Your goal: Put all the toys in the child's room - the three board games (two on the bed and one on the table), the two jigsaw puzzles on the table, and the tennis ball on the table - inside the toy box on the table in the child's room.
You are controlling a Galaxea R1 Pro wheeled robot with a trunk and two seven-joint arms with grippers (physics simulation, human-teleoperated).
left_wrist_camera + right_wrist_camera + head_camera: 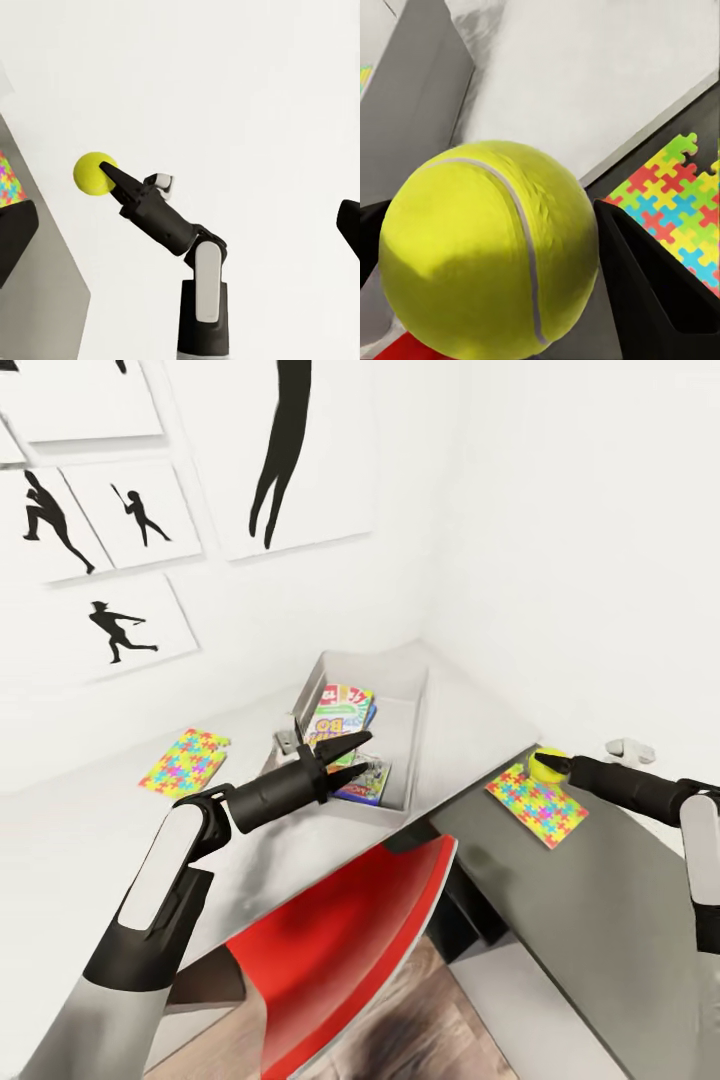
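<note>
White walls hung with black baseball-player silhouette prints meet in the corner above the L-shaped table, its light grey top joined to a darker one. Tucked into that corner sits the light grey toy box, lidless, with a Skip-Bo game box leaning inside it and a small blue game box lying lower down at the near end.

One jigsaw puzzle lies flat on the light top, left of the bin and well apart from it. The other jigsaw puzzle lies on the dark top, right of the bin.

The right gripper is clamped around the tennis ball, holding it off the surface just above the far corner of that second puzzle; the right wrist view shows the ball pressed between the two dark fingers.

The left gripper hovers over the near end of the toy box with its fingers spread open and nothing between them. A red chair back stands in front of the table, over the wood-plank floor.
</note>
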